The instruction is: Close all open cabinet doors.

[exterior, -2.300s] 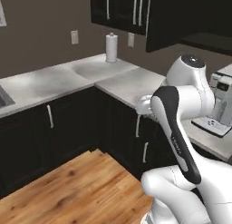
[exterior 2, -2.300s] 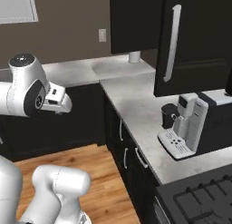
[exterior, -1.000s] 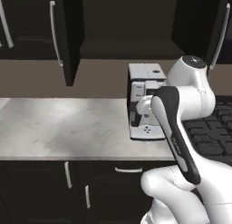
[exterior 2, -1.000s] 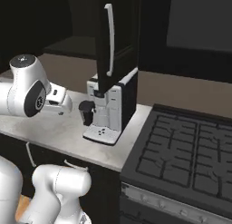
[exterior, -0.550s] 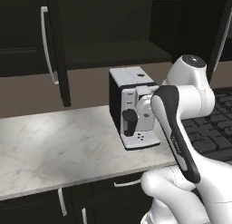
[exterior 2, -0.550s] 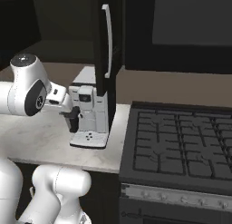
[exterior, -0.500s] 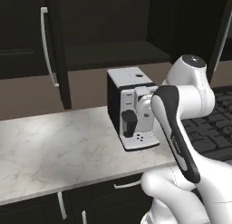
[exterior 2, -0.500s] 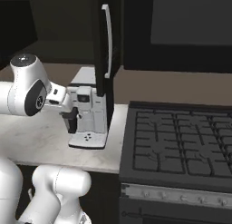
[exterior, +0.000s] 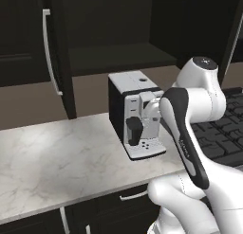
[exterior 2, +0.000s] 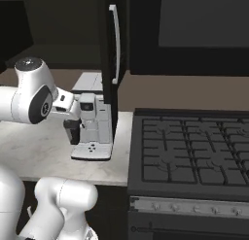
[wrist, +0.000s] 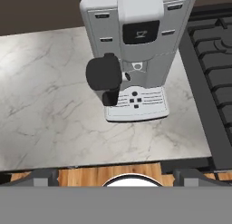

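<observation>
The arm [exterior: 190,133] is built of glossy white, rounded shells, joined by dark grey to black segments. A round grey cap is set on one joint. Two small dark finger tips [wrist: 45,175] are seen.

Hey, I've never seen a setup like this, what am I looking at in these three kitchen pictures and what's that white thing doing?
The white thing is a robot arm on a base that drives, in a computer-rendered kitchen. Two pictures come from cameras on the base, behind the arm to its left and right, so they show the same spot from two sides. The third comes from a camera on the hand, looking down along the gripper, whose two fingers stand wide apart and hold nothing.

On the marble counter stands a white and black coffee machine, beside a black stove. Above the counter, two nearly black cabinet doors with slim silver handles stand open, one to the left of the machine, the other edge-on beside it in the right base view. The job seems to involve the coffee machine; the arm touches neither door.
</observation>
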Controlling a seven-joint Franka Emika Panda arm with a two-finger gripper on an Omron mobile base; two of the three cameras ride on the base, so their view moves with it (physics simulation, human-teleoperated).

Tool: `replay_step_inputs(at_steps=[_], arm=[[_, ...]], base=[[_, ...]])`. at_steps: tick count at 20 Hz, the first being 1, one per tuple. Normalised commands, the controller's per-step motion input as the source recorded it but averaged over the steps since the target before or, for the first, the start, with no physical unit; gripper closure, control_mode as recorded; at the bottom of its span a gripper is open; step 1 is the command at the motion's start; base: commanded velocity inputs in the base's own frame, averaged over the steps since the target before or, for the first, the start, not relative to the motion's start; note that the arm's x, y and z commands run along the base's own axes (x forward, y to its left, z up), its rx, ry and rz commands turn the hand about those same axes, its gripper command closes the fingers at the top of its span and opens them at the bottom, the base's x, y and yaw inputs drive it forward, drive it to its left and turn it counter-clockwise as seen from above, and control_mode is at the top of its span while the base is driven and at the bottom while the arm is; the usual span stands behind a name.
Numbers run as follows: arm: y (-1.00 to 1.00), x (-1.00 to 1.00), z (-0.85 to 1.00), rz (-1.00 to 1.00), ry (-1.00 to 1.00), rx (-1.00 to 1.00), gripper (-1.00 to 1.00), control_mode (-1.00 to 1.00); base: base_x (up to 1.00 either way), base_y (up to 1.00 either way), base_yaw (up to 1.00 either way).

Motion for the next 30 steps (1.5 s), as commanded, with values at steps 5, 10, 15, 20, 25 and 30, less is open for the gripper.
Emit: replay_step_inputs(at_steps=[5, 10, 15, 20, 25, 30], arm=[[0.00, 0.00, 0.00, 0.00, 0.00, 0.00, -1.00, 1.00], [0.00, 0.00, 0.00, 0.00, 0.00, 0.00, -1.00, 1.00], [0.00, 0.00, 0.00, 0.00, 0.00, 0.00, -1.00, 1.00], [0.00, 0.00, 0.00, 0.00, 0.00, 0.00, -1.00, 1.00], [0.00, 0.00, 0.00, 0.00, 0.00, 0.00, -1.00, 1.00], [0.00, 0.00, 0.00, 0.00, 0.00, 0.00, -1.00, 1.00]], base=[[0.45, 0.05, 0.19], [0.40, 0.25, 0.35], [0.42, 0.33, 0.16], [0.02, 0.18, 0.05], [0.04, 0.16, 0.00], [-0.01, 0.18, 0.02]])
